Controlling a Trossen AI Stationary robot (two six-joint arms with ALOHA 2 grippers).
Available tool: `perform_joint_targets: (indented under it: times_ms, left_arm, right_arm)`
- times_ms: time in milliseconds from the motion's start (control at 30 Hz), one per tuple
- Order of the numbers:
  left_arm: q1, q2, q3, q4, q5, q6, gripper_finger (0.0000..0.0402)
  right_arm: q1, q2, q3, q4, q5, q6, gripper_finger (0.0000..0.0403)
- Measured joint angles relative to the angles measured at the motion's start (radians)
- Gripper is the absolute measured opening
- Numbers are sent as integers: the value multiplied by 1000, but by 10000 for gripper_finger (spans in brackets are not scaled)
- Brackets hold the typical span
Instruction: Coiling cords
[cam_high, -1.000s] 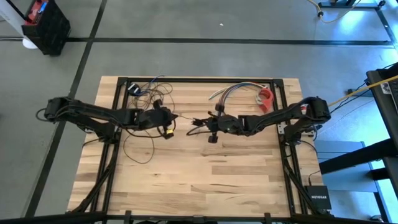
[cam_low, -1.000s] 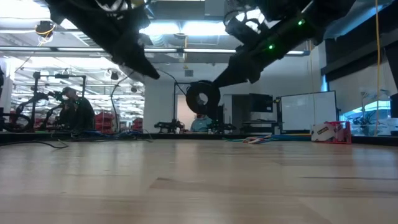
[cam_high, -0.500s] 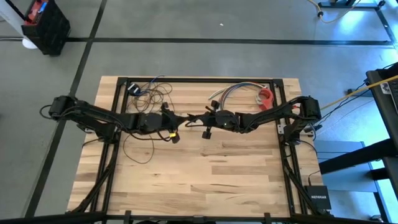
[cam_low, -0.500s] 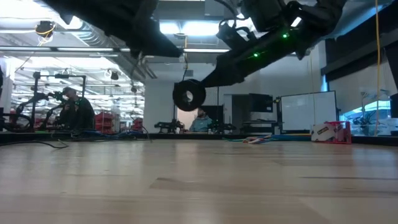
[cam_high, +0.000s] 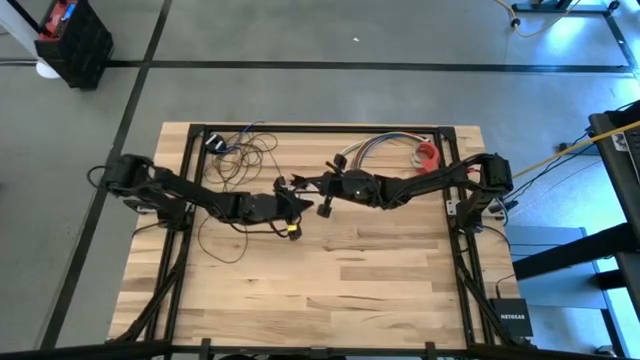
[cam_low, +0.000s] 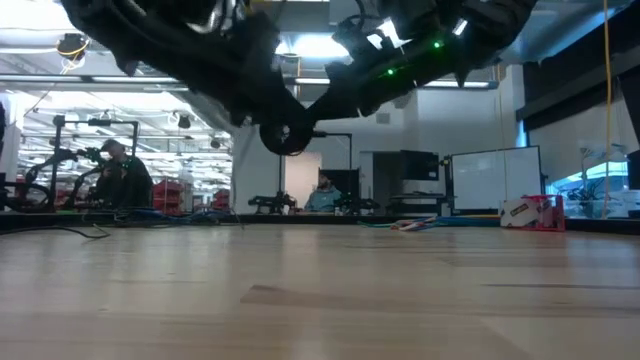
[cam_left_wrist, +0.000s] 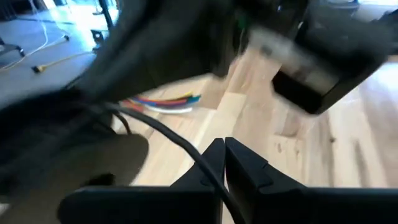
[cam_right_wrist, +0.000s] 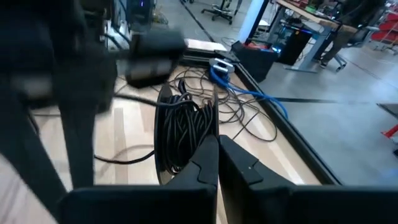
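Observation:
The cords are a thin dark wire. Its loose loops lie on the table's far left, and one slack loop lies nearer. A black round spool hangs above mid-table; the low view shows it as a ring well clear of the wood. My left gripper and my right gripper meet tip to tip over the table's middle, both shut, the right one on the rim of the wire's spool. In the right wrist view a spool of coiled strands hangs at the fingertips. My left gripper pinches a single strand of the cord between its two fingers, near their free ends. The fingers point nearly level toward the table's right. The strand runs off slack, clear of the table. My right gripper is shut on the rim of a black spool wound with cord. Its fingers point nearly level toward the table's left. The spool hangs clear of the table; the fingers hide the exact place of contact.
A bundle of multicoloured wires and a red object lie at the far right. A small white and blue thing sits among the loops at the far left. A black frame runs along the table's edges. The near half is bare wood.
My left gripper has gone toward the table's right and a little down. My right gripper has gone toward the table's left, so the tips now overlap. The spool has travelled left with the right gripper and has risen.

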Motion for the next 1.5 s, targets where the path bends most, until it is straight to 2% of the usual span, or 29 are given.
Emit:
perform_joint_targets:
  times_ms: [367,733,933,1067,1300,1500]
  left_arm:
    - [5,129,0,119,-6,-15,5]
    - [-15,107,0,135,0,14,5]
    - [-38,106,0,115,0,25,8]
    - [-38,106,0,100,0,4,39]
    - [-41,106,0,34,-1,-18,142]
    - [-47,105,0,-17,-1,-10,172]
  right_arm:
    - [-4,0,64,-1,-7,6,5]
    - [-3,-2,76,-20,-11,6,5]
    - [-3,-2,76,-131,-13,-13,5]
    - [-2,13,71,-174,-13,-10,5]
    - [-2,82,58,-187,-12,14,5]
    - [-2,159,57,-186,-10,15,5]
